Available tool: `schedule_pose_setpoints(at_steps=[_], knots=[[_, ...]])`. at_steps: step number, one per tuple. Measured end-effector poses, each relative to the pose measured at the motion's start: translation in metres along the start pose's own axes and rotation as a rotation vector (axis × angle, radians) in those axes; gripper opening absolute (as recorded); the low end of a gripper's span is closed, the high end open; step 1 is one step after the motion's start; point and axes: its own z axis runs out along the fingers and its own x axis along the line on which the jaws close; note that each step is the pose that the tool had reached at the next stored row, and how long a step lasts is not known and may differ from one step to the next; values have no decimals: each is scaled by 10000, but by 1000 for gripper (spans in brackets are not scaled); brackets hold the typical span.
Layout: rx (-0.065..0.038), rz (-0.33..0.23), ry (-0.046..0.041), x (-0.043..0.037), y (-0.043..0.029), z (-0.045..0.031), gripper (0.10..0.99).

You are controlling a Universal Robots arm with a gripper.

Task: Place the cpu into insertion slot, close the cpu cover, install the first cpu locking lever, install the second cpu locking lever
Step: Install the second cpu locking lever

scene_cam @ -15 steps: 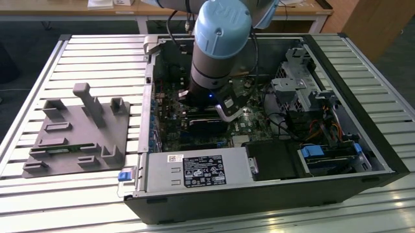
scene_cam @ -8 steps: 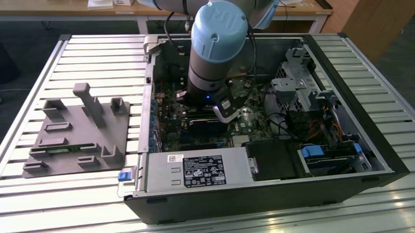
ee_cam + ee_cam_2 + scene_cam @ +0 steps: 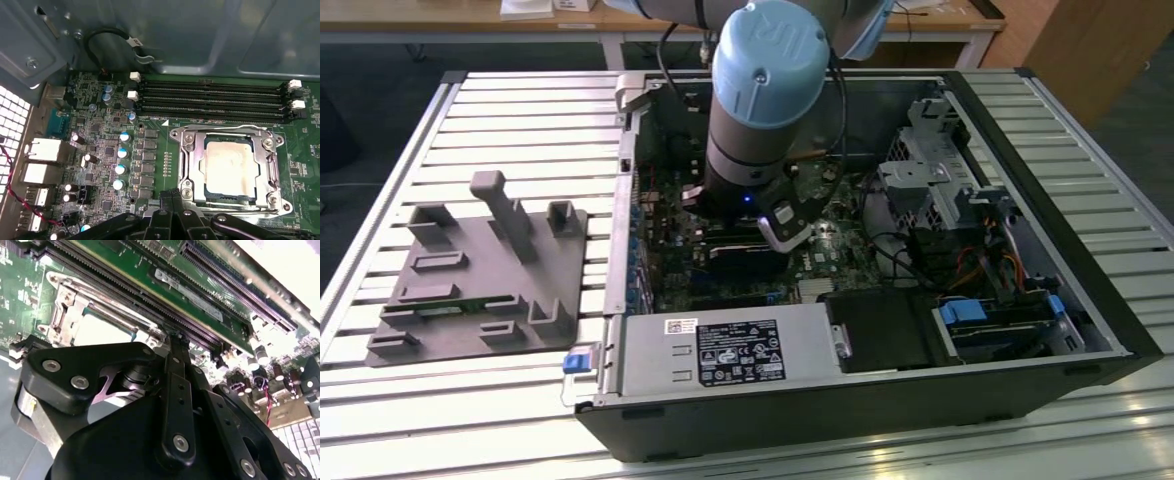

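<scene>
Under the closed cpu cover point(image 3: 227, 167), the cpu point(image 3: 227, 165).

From my remote station I saw an open computer case point(image 3: 1067, 330) lying on a slatted metal worktop point(image 3: 400, 160). A grey fixture plate point(image 3: 480, 285) with upright pegs sat beside it, toward the exterior view's left. Inside the case were a labelled power supply point(image 3: 720, 350), black memory slots point(image 3: 210, 97) and blue-topped capacitors point(image 3: 120, 152).

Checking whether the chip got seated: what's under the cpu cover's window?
Through the cpu cover window the cpu shows its pale top. The insertion slot beneath is covered, so its contacts cannot be seen.
</scene>
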Motion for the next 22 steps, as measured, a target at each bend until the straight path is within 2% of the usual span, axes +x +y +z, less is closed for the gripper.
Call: schedule_pose_setpoints(at_steps=[9, 17, 22], knots=[[5, 4, 2, 7, 66, -181, 106], [7, 5, 3, 7, 69, -188, 106], [5, 4, 2, 8, 85, -233, 106]])
